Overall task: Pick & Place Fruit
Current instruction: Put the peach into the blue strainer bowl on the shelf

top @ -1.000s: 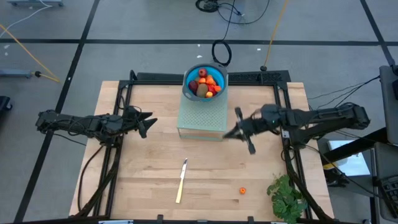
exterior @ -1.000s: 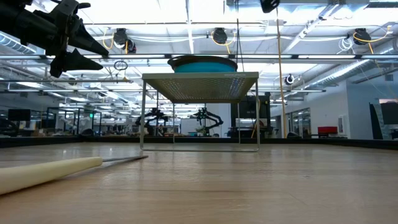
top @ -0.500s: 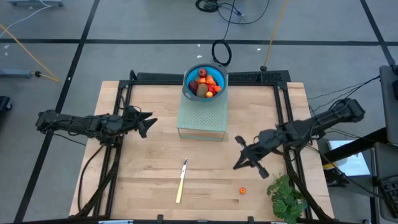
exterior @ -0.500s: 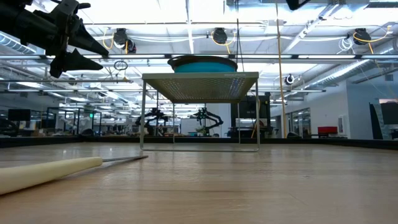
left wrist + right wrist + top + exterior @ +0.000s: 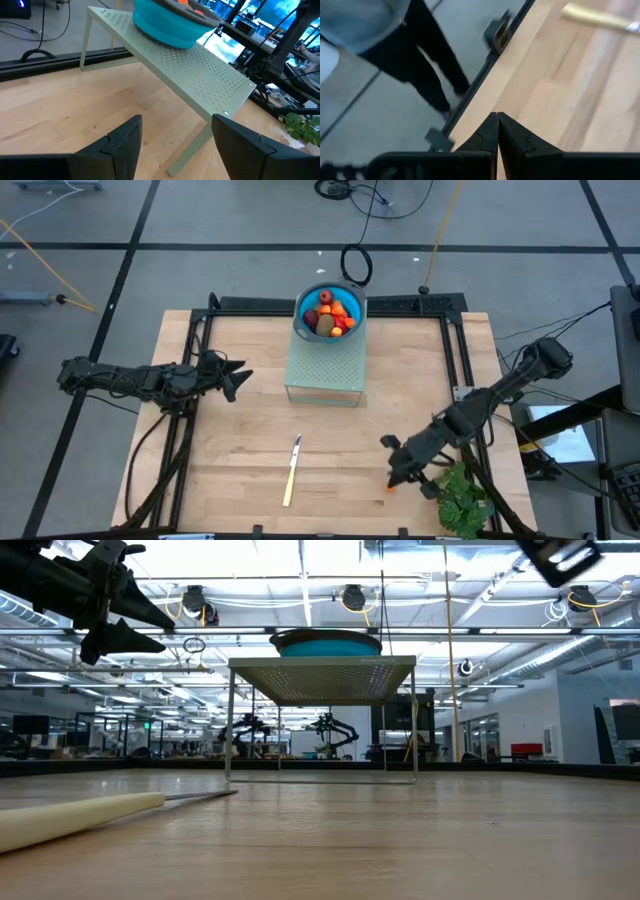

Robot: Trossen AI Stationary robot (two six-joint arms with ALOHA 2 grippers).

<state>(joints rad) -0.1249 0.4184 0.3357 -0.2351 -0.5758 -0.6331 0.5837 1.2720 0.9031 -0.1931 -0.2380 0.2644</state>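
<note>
Hovering well above the near-right part of the table, the right gripper has its fingers pressed together, holding nothing. 1 small orange fruit piece lies loose on the wood just beside the fingertips, on the side toward the near edge, with the leafy green bunch close on its right. This piece is too small to show a long axis. The rest of the fruit sits piled in the blue bowl on top of the perforated metal stand at the far middle.

The right arm is clearly nearer to the loose piece. The left gripper waits over the table's left side, fingers spread apart and empty.

View notes:
- High view alone shows the orange piece.
- Right wrist view shows closed fingertips, bare wood, the pale knife handle and a person's legs beyond the table edge, no fruit.
- Low view shows the knife, the stand with the bowl, the left gripper and a bit of the right arm.

Judgement: the fingers must open before any grasp.
</note>
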